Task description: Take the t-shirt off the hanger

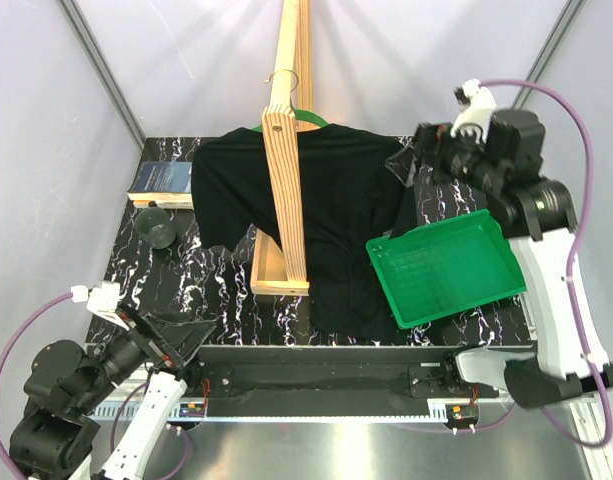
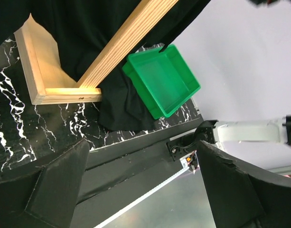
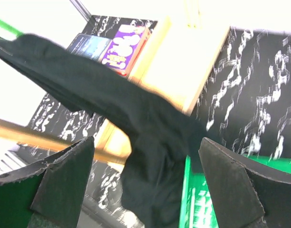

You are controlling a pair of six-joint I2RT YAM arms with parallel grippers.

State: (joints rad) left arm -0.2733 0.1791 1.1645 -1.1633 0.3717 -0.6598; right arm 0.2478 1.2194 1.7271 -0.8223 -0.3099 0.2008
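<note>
Black, white-veined surface (image 1: pixel 226 290) inside pale walls with grey corner struts. The black t-shirt (image 1: pixel 336 210) is on the green hanger (image 1: pixel 311 117), hung from the wooden stand (image 1: pixel 286 150), its hem draped on the surface and touching the green tray (image 1: pixel 446 265); a book (image 1: pixel 164 183) and a dark round object (image 1: pixel 158 228) are at far left. Left jaws spread wide and empty at the near edge; right jaws spread wide beside the tray-side sleeve, not closed on it.
</note>
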